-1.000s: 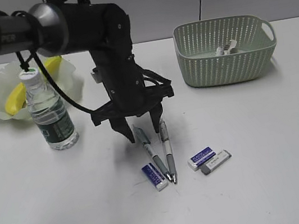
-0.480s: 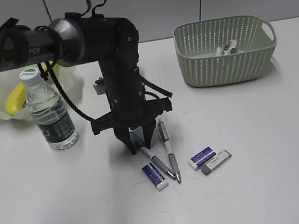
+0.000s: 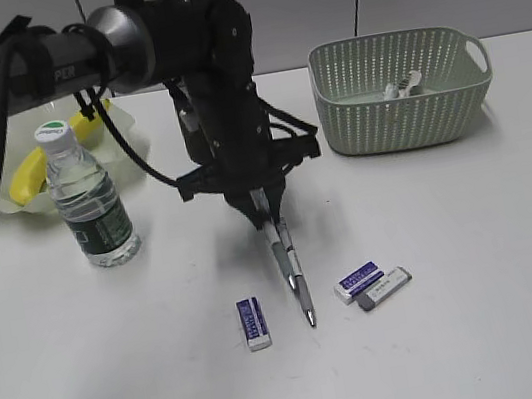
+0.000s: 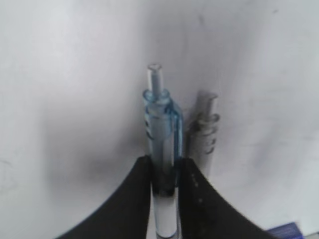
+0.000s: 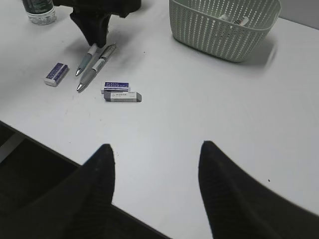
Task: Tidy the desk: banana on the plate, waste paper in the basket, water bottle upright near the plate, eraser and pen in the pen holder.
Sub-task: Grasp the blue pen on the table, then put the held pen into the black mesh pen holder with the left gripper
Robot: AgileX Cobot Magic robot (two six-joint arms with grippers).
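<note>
Pincer of the left arm (image 4: pixel 164 174) is clenched on the pen (image 4: pixel 160 129), whose long axis runs straight out between its fingers.

Left arm (image 3: pixel 72 63) is all matte black with a silver joint ring, white lettering, loose black cables.

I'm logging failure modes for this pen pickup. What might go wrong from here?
1. The left hand pinches the blue pen near its clicker end, so the long free end may swing or slip when lifted.
2. The grey pen lies right beside it and could be dragged or rolled away.
3. The pen tips sit close to the eraser; a swinging pen may knock it.
</note>
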